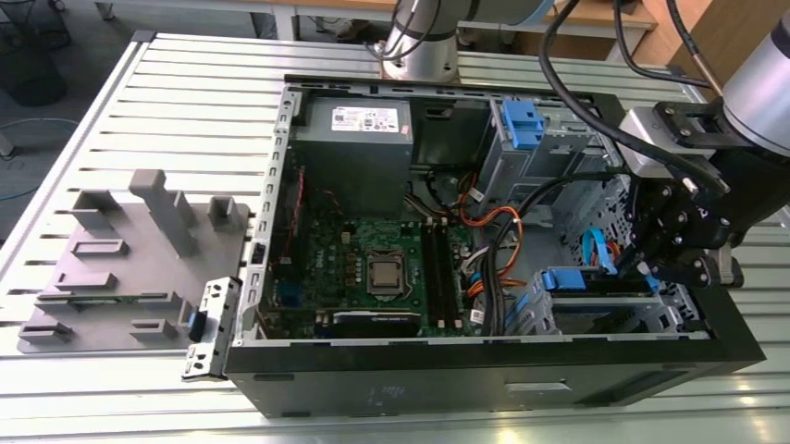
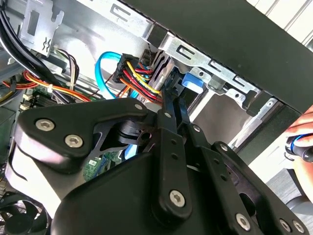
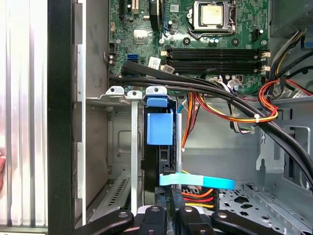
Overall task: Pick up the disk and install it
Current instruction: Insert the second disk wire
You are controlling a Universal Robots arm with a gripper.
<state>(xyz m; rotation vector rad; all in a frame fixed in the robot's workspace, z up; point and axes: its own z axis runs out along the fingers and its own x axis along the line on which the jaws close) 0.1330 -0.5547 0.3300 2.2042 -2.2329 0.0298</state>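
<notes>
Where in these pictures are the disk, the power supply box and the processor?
the disk [image 3: 160, 128], first wrist view: on its blue carrier tab, in the bay.
the power supply box [image 1: 355, 157], exterior view: on its grey face, below the white sticker.
the processor [image 3: 213, 14], first wrist view: on its metal top.

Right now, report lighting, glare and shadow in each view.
Exterior view: even light, shadow inside the computer case. Second wrist view: the black gripper sits dark against the bright metal of the case. First wrist view: unevenly lit, glare on the table at the left, slight sheen on the processor cover.
</notes>
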